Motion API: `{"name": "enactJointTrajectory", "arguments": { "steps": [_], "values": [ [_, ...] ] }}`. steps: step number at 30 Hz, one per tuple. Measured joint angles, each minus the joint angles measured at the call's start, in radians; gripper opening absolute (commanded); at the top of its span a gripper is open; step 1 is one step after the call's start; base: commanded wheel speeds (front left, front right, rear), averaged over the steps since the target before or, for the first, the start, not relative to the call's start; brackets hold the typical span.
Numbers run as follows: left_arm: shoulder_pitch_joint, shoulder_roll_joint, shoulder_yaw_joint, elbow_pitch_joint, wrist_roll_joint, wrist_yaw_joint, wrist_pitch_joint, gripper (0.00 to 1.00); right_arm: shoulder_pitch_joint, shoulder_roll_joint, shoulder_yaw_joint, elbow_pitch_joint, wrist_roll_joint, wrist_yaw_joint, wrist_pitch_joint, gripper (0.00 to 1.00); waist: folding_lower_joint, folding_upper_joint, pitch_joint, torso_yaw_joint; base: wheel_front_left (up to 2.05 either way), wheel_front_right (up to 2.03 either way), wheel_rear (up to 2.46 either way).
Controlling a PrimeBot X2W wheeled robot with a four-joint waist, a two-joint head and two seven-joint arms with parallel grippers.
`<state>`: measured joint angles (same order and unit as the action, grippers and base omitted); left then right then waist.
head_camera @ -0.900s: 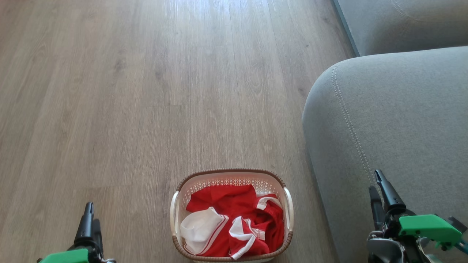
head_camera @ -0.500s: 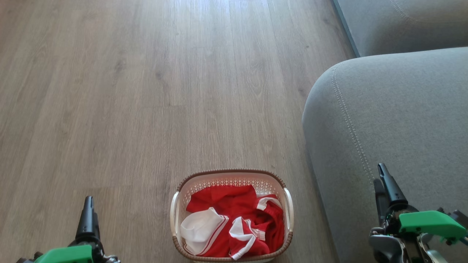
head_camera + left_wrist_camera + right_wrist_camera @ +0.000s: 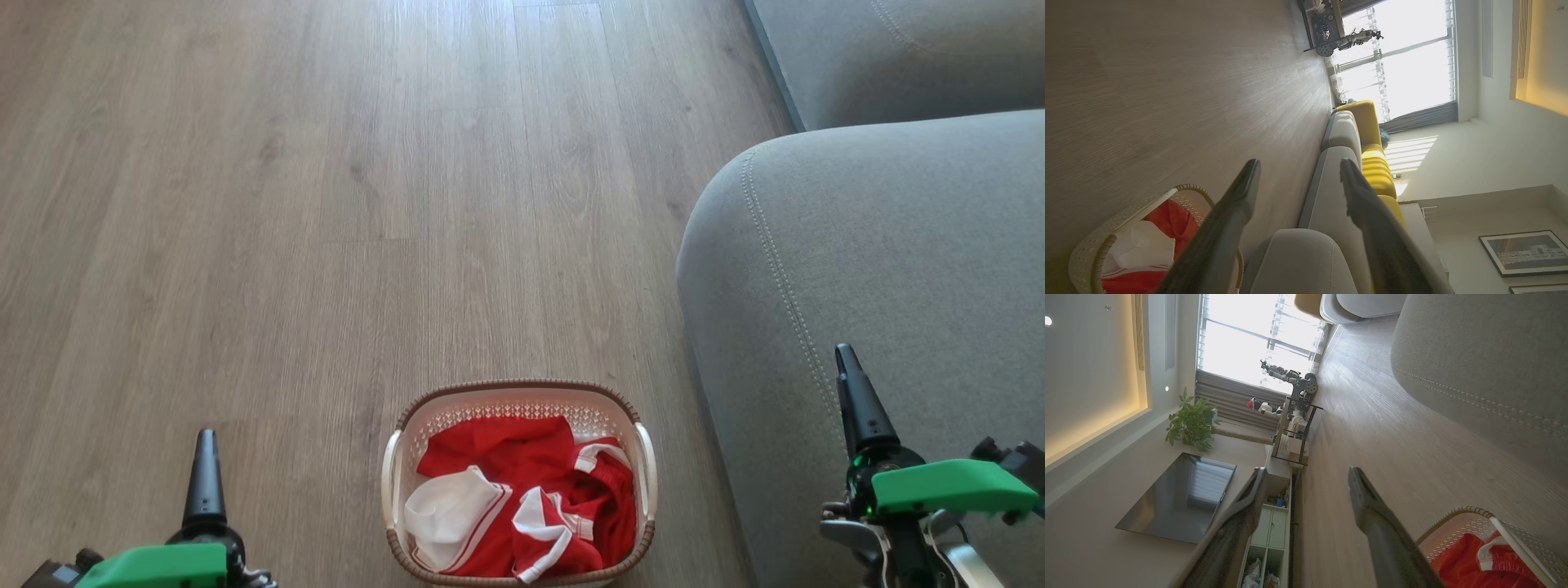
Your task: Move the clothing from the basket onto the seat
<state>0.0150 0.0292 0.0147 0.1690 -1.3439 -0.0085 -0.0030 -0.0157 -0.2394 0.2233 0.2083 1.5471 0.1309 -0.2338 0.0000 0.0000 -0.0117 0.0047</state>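
Both claws have crept up the head view over the last second, the left gripper [image 3: 204, 457] a little and the right gripper [image 3: 851, 392] more. The whole picture slid down a hair too, so some of that is the camera. Both are spread wide with nothing in them. The wrist views make it plain: the left fingers [image 3: 1237, 204] and the right fingers [image 3: 1372, 510] stand well apart around empty air. My read is that the arms are just getting into position. No reach into the basket yet, nothing moved over.

The basket [image 3: 522, 385] sits on the floor between the two claws, near the seat's front. It's a rounded rectangle in cream plastic, with perforated walls, a brown woven-look rim and white side handles. The clothing [image 3: 522, 453] is all inside it, a crumpled red heap with white panels and striped trim. It looks soft and will probably come up as a tangle.

Further out, the floor [image 3: 326, 204] is smooth grey-brown wood-grain planks. The seat [image 3: 882, 245] is on the right, a big grey fabric cushion with a rounded corner and double stitching, bare on top
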Motion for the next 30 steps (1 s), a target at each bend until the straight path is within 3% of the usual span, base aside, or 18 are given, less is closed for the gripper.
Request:
{"name": "enactJointTrajectory", "arguments": {
  "steps": [30],
  "values": [
    [0.028,0.001,-0.065,-0.030,0.508,0.018,-0.084,1.00,0.009,0.060,-0.062,-0.035,-0.528,0.000,-0.006,1.00,0.0000,0.0000,-0.013,0.004,0.00,0.00,0.00]
  ]
}}
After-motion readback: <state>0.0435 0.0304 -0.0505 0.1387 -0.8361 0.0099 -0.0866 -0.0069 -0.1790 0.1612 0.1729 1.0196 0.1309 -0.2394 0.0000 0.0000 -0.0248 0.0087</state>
